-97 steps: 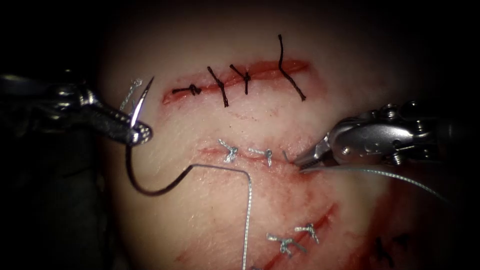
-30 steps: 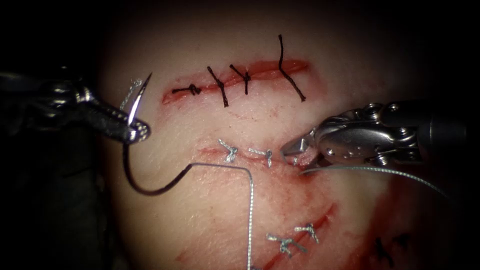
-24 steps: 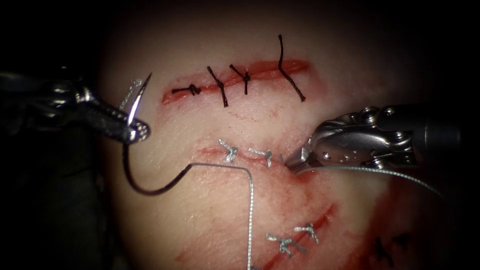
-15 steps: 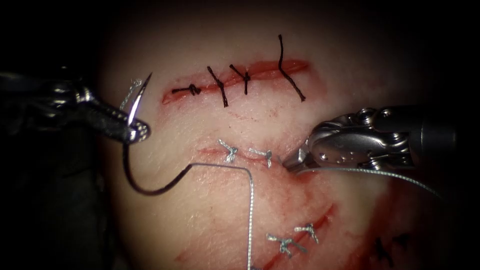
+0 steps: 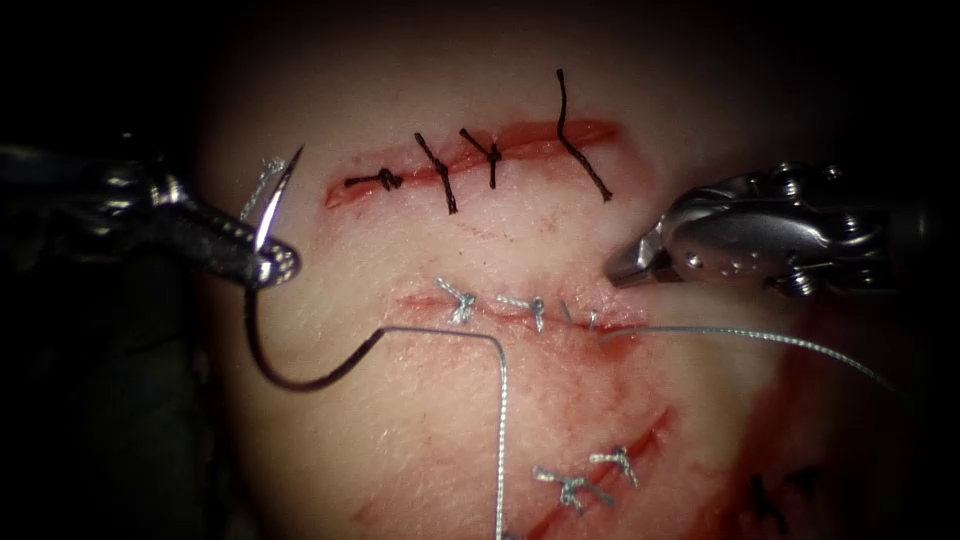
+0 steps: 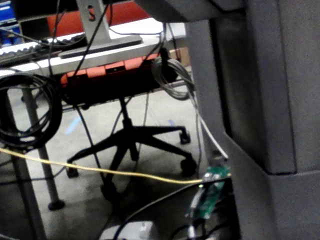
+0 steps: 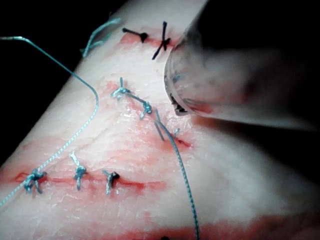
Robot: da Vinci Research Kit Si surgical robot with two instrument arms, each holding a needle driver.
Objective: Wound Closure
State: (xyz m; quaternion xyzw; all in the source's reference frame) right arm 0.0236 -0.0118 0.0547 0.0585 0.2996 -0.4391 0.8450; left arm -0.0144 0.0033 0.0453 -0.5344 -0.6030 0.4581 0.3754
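Pale tissue (image 5: 420,420): left tool (image 5: 272,264) pinches needle (image 5: 268,300) mid-curve, outside the tissue; right tool (image 5: 622,272), pressed together and empty, hovers above thread (image 5: 760,338).

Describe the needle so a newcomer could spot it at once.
Start in the endoscope view at the tissue and go to its left edge, left of the cuts, where the left end effector is shut. The needle is the dark curved wire it grips near the pointed end, clear of the tissue. Unlike the pale thread trailing from it, it is smooth, rigid and ends in a sharp tip.
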